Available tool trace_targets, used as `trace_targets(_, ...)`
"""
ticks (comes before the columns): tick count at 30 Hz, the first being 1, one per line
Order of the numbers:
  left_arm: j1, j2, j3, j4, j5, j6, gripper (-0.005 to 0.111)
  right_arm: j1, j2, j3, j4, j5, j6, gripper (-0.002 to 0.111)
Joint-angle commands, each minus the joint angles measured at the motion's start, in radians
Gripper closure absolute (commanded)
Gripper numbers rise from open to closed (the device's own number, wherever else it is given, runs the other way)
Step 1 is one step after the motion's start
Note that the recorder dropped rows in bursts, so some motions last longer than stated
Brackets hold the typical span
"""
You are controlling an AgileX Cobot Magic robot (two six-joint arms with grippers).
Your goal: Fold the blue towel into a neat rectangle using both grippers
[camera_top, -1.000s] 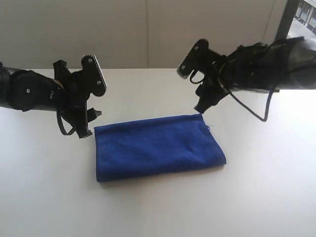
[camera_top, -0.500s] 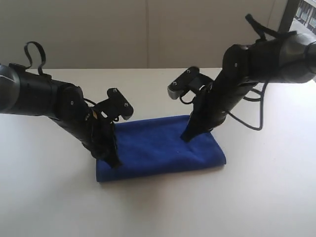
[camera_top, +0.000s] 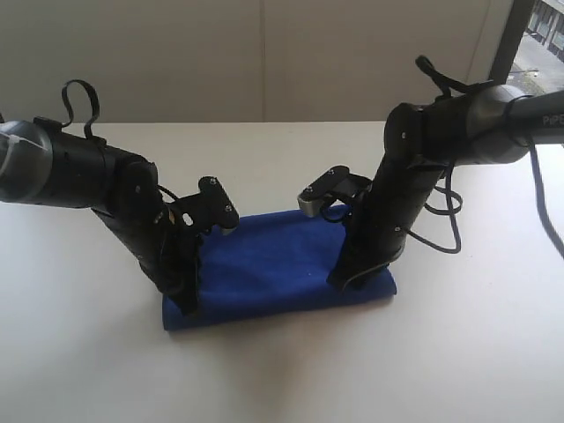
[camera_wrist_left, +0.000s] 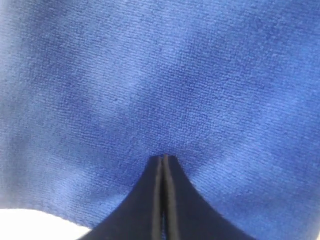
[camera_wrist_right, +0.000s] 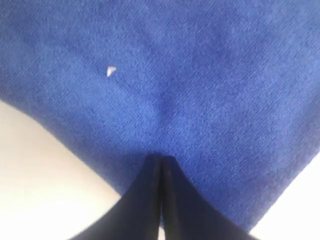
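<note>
In the exterior view the blue towel (camera_top: 273, 260) lies on the white surface (camera_top: 282, 370) as a folded oblong, and both arms lean down onto it. The left claw (camera_top: 189, 304) meets the cloth at its left end near the front edge, and the right claw (camera_top: 339, 280) meets it near its right end. From here, I judge the risk to be that a lift or drag catches only the top layer, or nothing at all, so the fold opens or skews; an uneven pull between the two arms would do the same. In the left wrist view the left claw (camera_wrist_left: 164, 160) is closed, with only a hairline between its two tips. They touch the blue towel (camera_wrist_left: 160, 75), which fills nearly the whole picture. The cloth dimples slightly there, but I cannot tell whether any is pinched. In the right wrist view the right claw (camera_wrist_right: 161, 159) is likewise closed. Its tips rest on the blue towel (camera_wrist_right: 200, 75) just inside an edge, with bare surface (camera_wrist_right: 40, 165) beside it and a small white speck (camera_wrist_right: 110, 71) on the cloth ahead.
</note>
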Motion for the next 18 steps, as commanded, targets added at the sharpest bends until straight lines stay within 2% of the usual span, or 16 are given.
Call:
trace_targets(1, 0.043, 0.005, 0.002, 0.056, 0.055, 0.005, 0.107, -0.004, -0.002, -0.007, 0.033, 0.062, 0.009, 0.108)
trace_targets(5, 0.091, 0.005, 0.002, 0.059, 0.045, 0.072, 0.107, -0.004, -0.002, -0.007, 0.091, 0.100, 0.009, 0.108)
trace_targets(9, 0.123, 0.005, 0.002, 0.059, -0.021, 0.113, 0.107, -0.004, -0.023, -0.007, 0.115, 0.104, 0.009, 0.108)
trace_targets(18, 0.123, -0.010, 0.002, 0.052, -0.074, 0.123, 0.107, -0.004, -0.124, -0.007, 0.102, -0.018, 0.052, 0.108)
